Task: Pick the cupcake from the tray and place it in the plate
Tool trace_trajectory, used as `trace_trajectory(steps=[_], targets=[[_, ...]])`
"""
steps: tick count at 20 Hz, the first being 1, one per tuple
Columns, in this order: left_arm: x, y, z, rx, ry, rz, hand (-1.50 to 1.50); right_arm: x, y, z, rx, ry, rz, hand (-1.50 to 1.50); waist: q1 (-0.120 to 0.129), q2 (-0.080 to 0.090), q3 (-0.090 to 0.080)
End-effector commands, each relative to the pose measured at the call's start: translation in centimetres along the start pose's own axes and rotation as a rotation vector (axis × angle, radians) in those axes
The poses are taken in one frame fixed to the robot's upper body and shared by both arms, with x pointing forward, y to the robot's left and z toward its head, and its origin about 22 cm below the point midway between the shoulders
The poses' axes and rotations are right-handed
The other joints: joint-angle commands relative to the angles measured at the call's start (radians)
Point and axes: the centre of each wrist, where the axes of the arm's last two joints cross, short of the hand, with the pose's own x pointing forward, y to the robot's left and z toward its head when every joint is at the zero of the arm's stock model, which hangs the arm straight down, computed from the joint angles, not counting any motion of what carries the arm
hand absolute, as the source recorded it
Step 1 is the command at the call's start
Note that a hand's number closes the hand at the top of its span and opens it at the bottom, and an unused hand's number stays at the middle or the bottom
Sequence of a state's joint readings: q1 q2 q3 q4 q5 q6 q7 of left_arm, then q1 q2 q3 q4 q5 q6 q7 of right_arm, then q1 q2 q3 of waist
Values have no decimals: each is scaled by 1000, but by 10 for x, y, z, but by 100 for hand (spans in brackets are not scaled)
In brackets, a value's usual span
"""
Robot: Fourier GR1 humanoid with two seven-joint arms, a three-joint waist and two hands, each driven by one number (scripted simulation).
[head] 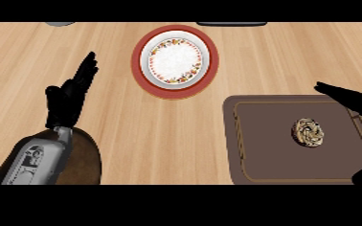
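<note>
The cupcake [309,132] sits on the tray [240,143], toward the tray's right side and well apart from the plate [175,61], which lies up and to the left on the bare desk [155,134]. Nothing touches the cupcake yet.

It looks light and soft, with a swirled top that would likely smear or crush if pressed. The safest hold is probably around the lower sides, below the swirl, with fingers coming from opposite flanks rather than down onto the top.

The right hand [339,96] shows only as a dark shape at the view's right edge, just above the tray's far corner; whether its fingers are spread or curled I cannot tell. The left hand [71,98] rests at the left, fingers straight and pointing up, holding nothing.

The tray has a raised rim, so the cupcake should need lifting clear before moving left. Between tray and plate the desk is open wood. The plate's red rim is low, and its white centre offers a broad landing spot.
</note>
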State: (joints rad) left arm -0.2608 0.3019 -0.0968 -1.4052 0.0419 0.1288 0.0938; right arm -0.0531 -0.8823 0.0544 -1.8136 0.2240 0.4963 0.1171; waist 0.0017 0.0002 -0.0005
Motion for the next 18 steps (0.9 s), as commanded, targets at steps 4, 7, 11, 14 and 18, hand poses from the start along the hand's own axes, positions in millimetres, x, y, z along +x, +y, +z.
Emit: trace_trajectory(steps=[4, 7, 11, 14, 18], targets=[[-4, -12, 6, -4, -10, -4, 0, -12, 11, -24, 94, 58, 37, -150, 3, 1, 1], [4, -6, -5, -10, -5, 12, 0, 10, 19, -49, 91, 68, 85, -150, 5, 2, 0], [-3, -9, -3, -13, -2, -5, 0, -5, 37, -50, 151, 83, 108, -150, 0, 1, 0], [10, 4, 18, 0, 6, 0, 0, -20, 71, -49, 166, 93, 103, -150, 4, -1, 1], [0, 12, -5, 5, -12, -5, 0, -24, 71, -67, 182, 112, 112, -150, -1, 0, 0]])
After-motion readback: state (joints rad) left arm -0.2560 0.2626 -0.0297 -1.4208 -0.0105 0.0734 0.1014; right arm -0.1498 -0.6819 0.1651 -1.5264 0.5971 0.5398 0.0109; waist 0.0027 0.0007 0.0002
